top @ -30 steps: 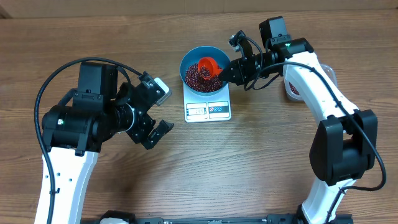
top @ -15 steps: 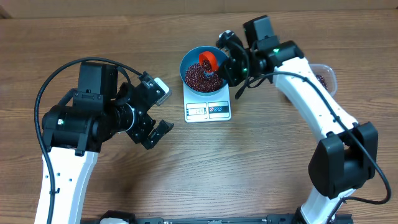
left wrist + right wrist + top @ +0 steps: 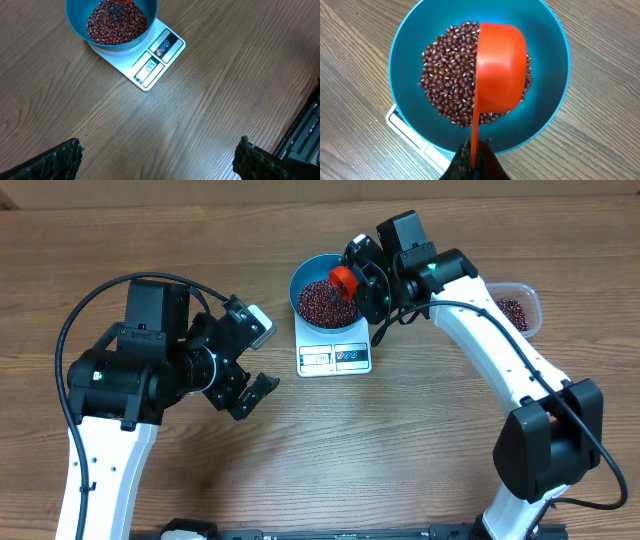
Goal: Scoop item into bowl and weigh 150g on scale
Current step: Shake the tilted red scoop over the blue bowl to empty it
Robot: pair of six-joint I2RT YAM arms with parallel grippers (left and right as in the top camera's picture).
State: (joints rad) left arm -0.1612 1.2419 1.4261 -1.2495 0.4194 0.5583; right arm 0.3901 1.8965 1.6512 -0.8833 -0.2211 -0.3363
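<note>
While orange scoop (image 3: 500, 65) hangs tipped over bowl (image 3: 402, 60), right tool (image 3: 475, 157): clamped tight on scoop handle.
Left tool (image 3: 157, 162): jaws spread wide, holding nothing, above bare worktop (image 3: 225, 100).
Beans (image 3: 447, 85): heaped in bowl.
Bowl: on scale (image 3: 155, 60), toward worktop's far edge, middle.

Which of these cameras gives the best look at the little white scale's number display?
The left wrist view: the scale has its display in plain sight, large enough for digits to show. Overhead, the scale is too small to read. The right wrist view shows only a white corner under the blue bowl.
</note>
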